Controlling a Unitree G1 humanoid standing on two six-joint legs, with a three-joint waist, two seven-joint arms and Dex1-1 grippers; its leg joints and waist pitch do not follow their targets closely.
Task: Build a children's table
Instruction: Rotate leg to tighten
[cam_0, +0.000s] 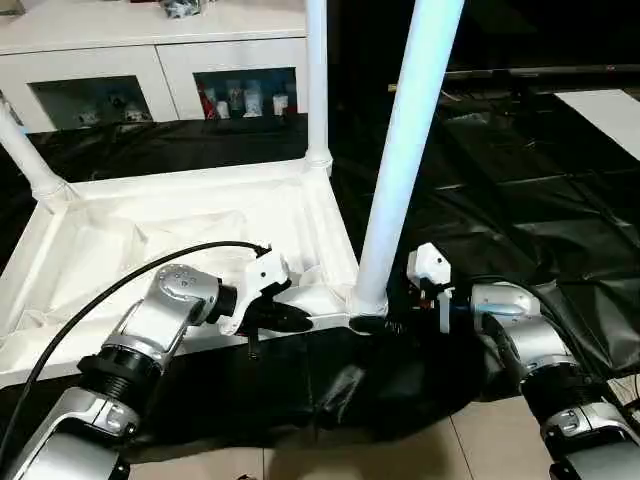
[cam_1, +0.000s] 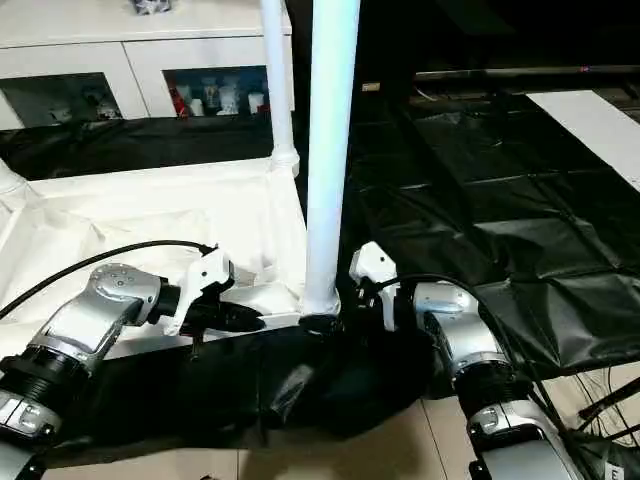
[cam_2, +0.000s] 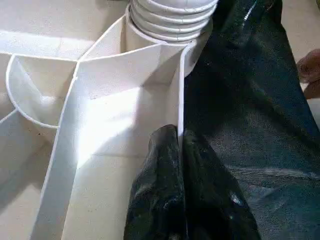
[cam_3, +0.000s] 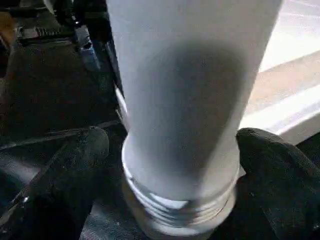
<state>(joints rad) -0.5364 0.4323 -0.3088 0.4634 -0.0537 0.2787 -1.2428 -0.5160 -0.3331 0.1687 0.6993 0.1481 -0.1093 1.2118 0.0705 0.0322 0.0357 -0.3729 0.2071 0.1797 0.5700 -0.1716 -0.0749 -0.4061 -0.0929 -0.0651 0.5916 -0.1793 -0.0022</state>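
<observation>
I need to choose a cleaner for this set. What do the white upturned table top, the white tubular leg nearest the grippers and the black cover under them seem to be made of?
White upturned table top: likely moulded plastic, smooth, with thin ribs. White tubular leg: seemingly the same plastic, slightly glossy, threaded at its base. Black cover: looks like thin plastic sheeting, shiny and creased.

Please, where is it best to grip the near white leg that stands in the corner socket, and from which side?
Probably low on the near leg, just above its threaded base, from the robot's right side. The leg stands almost upright and round, so level fingers fit around it; the right gripper already straddles it there, open. The tabletop's rim blocks the other side.
</observation>
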